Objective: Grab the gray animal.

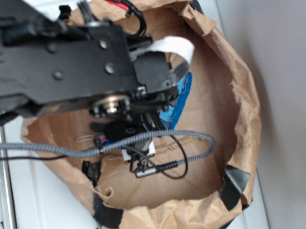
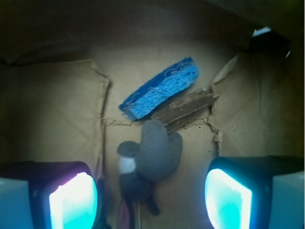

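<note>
— Down in the paper bag (image 1: 233,82), what sits under the claw (image 2: 151,193)?

— Between its two glowing pads (image 2: 71,200) lies the gray animal (image 2: 150,160), on the cardboard floor, nearer the left pad than the right. The claw stands wide, holding nothing; both pads are clear of the plush.

— And the blue thing?

— That is the sponge (image 2: 162,88), farther off, with a strip of dark wood (image 2: 186,110) between it and the animal. The wood's end looks to touch the animal's gray top, though I cannot be sure.

— How will the animal handle?

— By its look, soft and light: felt-like cloth, rounded, with a white patch and a darker lower part. It should squash under the pads rather than slip, and nothing in it seems breakable.

— Where to pinch it?

— Across the broad gray lobe, the fullest part, I judge. The small bits at the bottom are thin and blurred; a grip there might pull loose.

— Anything from the outside view?

— The arm (image 1: 50,54) and its cables hide the animal there; much of the sponge shows.
</note>
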